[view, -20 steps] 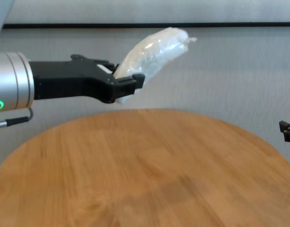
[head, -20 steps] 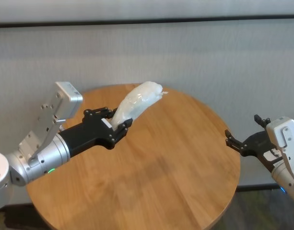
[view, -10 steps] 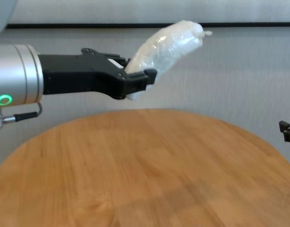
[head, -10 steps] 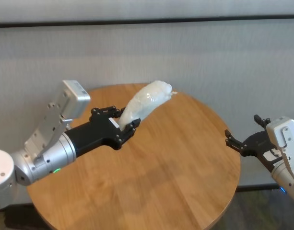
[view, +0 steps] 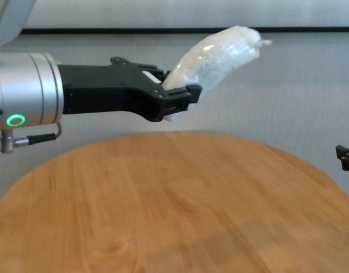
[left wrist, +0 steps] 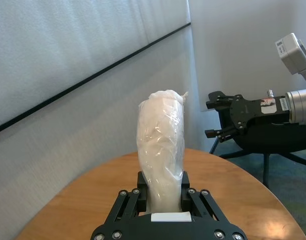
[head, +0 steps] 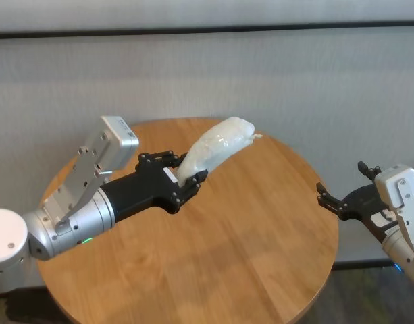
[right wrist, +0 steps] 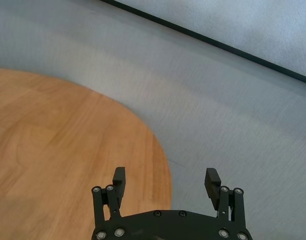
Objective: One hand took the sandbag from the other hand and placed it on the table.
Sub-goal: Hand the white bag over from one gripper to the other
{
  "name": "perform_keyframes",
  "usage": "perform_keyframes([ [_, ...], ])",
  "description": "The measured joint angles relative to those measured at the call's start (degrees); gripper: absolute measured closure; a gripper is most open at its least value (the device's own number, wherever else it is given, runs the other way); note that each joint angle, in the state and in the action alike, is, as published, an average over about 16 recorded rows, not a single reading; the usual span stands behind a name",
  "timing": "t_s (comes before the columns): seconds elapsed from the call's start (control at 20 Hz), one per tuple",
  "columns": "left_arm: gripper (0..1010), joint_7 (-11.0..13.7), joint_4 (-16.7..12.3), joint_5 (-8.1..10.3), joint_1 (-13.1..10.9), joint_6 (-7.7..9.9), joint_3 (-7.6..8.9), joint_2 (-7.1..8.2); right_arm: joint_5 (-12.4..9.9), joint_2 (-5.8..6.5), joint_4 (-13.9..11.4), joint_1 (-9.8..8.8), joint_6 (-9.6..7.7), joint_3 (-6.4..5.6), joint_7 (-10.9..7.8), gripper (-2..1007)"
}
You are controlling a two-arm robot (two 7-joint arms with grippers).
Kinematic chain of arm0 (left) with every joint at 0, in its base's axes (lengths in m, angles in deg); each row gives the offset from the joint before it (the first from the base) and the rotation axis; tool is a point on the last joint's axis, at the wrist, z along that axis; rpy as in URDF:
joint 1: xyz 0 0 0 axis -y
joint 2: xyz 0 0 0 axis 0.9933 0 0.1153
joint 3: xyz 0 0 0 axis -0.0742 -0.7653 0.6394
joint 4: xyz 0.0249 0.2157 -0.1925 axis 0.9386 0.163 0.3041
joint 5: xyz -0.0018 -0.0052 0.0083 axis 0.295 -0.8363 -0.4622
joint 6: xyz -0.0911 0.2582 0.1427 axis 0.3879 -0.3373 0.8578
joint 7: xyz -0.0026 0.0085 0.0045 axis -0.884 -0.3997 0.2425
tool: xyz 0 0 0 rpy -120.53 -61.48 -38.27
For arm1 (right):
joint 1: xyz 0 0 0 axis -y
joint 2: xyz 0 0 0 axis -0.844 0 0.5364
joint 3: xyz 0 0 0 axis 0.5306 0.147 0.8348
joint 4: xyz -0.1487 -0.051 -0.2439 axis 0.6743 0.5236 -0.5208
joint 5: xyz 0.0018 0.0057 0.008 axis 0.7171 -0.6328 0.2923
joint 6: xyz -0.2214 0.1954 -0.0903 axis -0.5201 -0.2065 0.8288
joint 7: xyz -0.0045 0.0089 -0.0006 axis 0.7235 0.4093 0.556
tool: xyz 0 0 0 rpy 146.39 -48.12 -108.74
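Left gripper (head: 182, 181) clamped on sandbag (head: 215, 146), held in the air above the table (head: 247, 243).

The near half of the round top is bare wood with open room. The left gripper, green light on its wrist, reaches over the table's left-centre; its fingers (view: 183, 96) pinch the bag's lower end, and the twisted tip points up toward the far wall. The right gripper (head: 340, 198) sits just off the right edge, jaws spread wide with nothing between them, well apart from the bag; its height is a little above the tabletop.
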State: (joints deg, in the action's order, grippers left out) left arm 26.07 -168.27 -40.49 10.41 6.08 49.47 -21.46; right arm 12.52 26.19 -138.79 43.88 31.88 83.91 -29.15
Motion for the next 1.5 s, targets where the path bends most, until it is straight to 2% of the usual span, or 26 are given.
perform_keyframes([
  [0.5,626,0.7,-0.4,-0.73,1.0,-0.89,-1.03,0.51,0.0,0.00,0.0,0.00,0.00,0.00,0.00,4],
  [1.15,626,-0.6,-0.4,-1.26,1.4,0.73,-1.07,0.12,0.0,0.00,0.0,0.00,0.00,0.00,0.00,4],
  [1.5,626,-0.6,-0.4,-1.27,1.3,0.96,-0.96,0.08,0.0,0.00,0.0,0.00,0.00,0.00,0.00,4],
])
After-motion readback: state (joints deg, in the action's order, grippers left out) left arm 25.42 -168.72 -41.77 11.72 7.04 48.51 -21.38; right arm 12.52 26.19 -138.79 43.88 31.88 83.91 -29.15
